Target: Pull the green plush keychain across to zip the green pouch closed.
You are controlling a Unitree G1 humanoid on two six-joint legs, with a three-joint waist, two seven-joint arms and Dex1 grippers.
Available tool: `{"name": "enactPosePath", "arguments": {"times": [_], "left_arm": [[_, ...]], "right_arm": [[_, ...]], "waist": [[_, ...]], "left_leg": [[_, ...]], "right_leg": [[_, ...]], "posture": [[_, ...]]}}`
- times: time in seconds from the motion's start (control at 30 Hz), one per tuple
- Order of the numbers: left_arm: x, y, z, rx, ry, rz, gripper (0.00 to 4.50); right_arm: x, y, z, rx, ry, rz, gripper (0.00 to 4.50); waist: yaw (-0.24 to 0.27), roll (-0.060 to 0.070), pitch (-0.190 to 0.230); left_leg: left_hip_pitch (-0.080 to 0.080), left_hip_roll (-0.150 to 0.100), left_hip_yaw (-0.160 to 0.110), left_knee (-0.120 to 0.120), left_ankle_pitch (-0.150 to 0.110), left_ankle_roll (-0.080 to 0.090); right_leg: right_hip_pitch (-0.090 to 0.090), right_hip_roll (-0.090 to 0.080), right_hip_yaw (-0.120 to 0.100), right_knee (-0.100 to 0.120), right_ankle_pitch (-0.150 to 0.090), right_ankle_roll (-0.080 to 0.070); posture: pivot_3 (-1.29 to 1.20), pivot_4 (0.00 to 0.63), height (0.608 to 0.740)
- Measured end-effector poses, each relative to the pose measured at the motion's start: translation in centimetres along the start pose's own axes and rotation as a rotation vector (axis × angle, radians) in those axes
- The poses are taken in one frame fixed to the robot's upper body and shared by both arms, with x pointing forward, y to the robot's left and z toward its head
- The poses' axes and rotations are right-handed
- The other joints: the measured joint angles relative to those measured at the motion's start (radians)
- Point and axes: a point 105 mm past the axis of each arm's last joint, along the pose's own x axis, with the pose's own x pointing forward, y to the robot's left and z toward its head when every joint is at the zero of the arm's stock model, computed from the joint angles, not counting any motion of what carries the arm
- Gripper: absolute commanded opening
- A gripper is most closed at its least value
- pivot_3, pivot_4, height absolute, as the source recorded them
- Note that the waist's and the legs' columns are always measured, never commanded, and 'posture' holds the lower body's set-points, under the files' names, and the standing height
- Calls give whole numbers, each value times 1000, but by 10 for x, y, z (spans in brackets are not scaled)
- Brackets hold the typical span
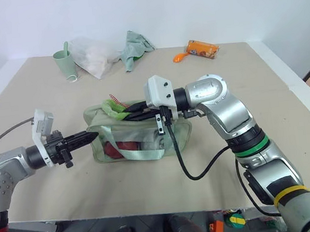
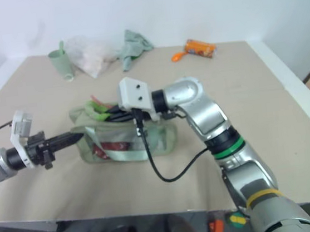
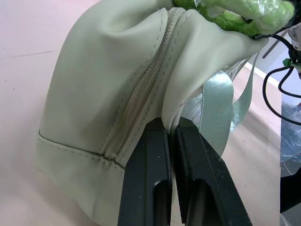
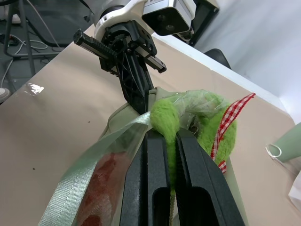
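The green plush keychain is a small, fuzzy, bright lime loop with a strip of red-and-white checked ribbon running down its side (partly under a crinkly clear film). It sits at the top of the green pouch, at the end nearer the robot's left arm. The pouch is a pale sage fabric box lying near the middle of the bench, with clear window sides, satin strap handles and a pale zipper running up its end panel.

Through the clear side something red shows inside the pouch; what it is I cannot tell.

The right hand reaches across the pouch's top, its two black fingers clenched on the plush loop. The left hand comes in level from the other side, fingers pressed together on a fold of fabric at the pouch's end, just beside the zipper seam.

At the bench's far edge stand a pale green cup, a clear plastic bag, a crumpled pale green cloth, and an orange packet.
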Motion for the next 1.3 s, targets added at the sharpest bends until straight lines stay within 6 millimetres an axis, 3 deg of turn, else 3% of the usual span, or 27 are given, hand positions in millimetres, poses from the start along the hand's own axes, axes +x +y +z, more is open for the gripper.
{"name": "enactPosePath", "arguments": {"times": [0.1,0.2,0.3,0.37,0.57,0.67,0.77,0.83,0.9,1.0,1.07,1.1,1.3], "left_arm": [[0,0,0,0,-1,0,0],[1,-1,0,1,-2,-4,0],[1,-2,-1,1,-3,-11,0],[2,-3,-1,-2,-6,-17,0],[2,-3,-1,-5,-9,-20,0],[6,-6,0,-1,-5,-41,0],[8,-7,-2,-5,-1,-50,0],[8,-6,-2,-9,-2,-48,0],[6,-3,-2,-14,-7,-35,0],[5,-2,-2,-17,-11,-25,0],[6,-3,-3,-19,-15,-27,0],[5,-2,-3,-20,-16,-24,0],[5,-1,-3,-33,-30,-11,0]], "right_arm": [[-3,-3,-2,2,11,-18,58],[-22,-15,-10,4,64,-93,58],[-71,-33,-18,-14,171,-229,58],[-104,-36,-27,-2,257,-296,58],[-195,-15,-66,91,586,-421,58],[-214,1,-77,120,678,-416,58],[-215,20,-90,160,721,-388,58],[-203,30,-96,188,711,-376,58],[-178,42,-105,232,662,-340,58],[-122,69,-120,335,540,-258,58],[-111,69,-121,351,509,-269,58],[-112,66,-121,347,511,-275,701],[-130,58,-126,363,545,-308,2661]], "waist": [[0,0,0],[2,0,0],[10,0,0],[15,0,0],[19,1,0],[19,1,0],[21,1,0],[21,1,0],[19,0,-1],[14,1,0],[15,3,1],[15,2,0],[15,1,0]], "left_leg": [[0,0,0,0,0,0],[0,-2,0,0,0,0],[0,-4,1,-1,0,0],[0,-5,1,-1,-1,1],[1,-7,4,-5,-2,3],[2,-7,4,-6,-2,3],[2,-7,3,-6,-2,3],[2,-7,4,-6,-2,3],[2,-6,3,-6,-2,3],[2,-4,4,-6,-1,2],[2,-4,4,-6,-1,1],[2,-4,3,-6,-1,1],[2,-4,4,-6,-1,1]], "right_leg": [[0,0,0,0,-1,-1],[0,-2,0,0,-1,-2],[0,-5,0,-1,-2,-2],[0,-6,0,-1,-3,-3],[0,-8,1,-2,-4,1],[0,-7,1,-2,-4,1],[1,-7,1,-2,-5,4],[1,-8,1,-2,-5,5],[1,-7,1,-2,-5,5],[0,-6,-1,-2,-4,6],[0,-6,-1,-2,-4,6],[1,-6,-1,-2,-4,6],[0,-6,-1,-2,-4,6]], "posture": [[0,150,737],[0,150,737],[0,150,737],[0,150,737],[0,150,737],[0,150,737],[0,150,737],[0,150,737],[0,150,737],[0,150,737],[0,150,737],[0,150,737],[0,150,737]]}}
